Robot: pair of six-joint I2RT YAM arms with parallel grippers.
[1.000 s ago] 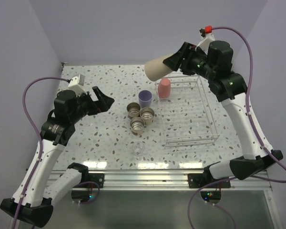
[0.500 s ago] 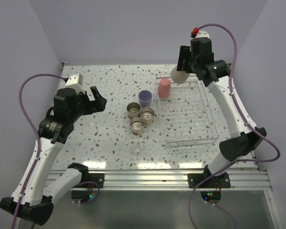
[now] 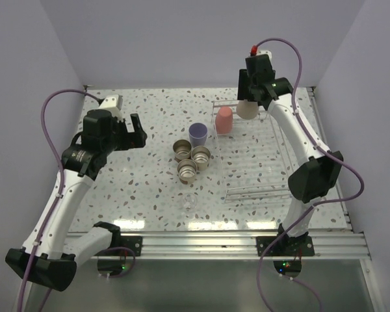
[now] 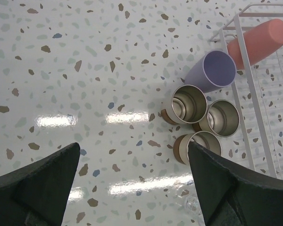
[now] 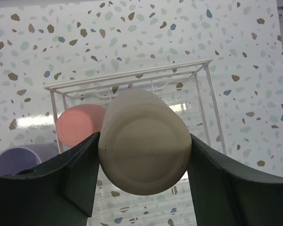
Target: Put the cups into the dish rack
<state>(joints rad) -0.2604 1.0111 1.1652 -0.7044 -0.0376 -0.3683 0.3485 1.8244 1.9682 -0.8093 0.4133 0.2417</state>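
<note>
My right gripper point(image 3: 247, 103) point(image 5: 144, 143) is shut on the taller tan cup point(image 3: 247, 110) point(image 5: 145, 148). It holds the cup upright, base up, over the far left part of the clear dish rack point(image 3: 292, 175) point(image 5: 132, 81). A pink-red cup point(image 3: 224, 120) point(image 4: 258, 43) point(image 5: 78, 125) stands upside down in the rack's far left corner. Just left of the rack, on the table, are a lavender cup point(image 3: 197, 134) point(image 4: 211, 74) and three short beige cups point(image 3: 187, 169) point(image 4: 188, 104) with shiny insides. My left gripper point(image 3: 138, 133) point(image 4: 132, 150) hovers open and empty to their left.
A small clear glass-like object point(image 3: 190, 201) point(image 4: 191, 203) lies on the speckled table near the beige cups, toward the front. Lavender walls close in the back and both sides. A metal rail point(image 3: 201, 244) runs along the front edge.
My right arm swung the tan cup from lying sideways, left of the rack's far corner, to upright over the rack. My left arm shifted slightly left, its gripper still open.
</note>
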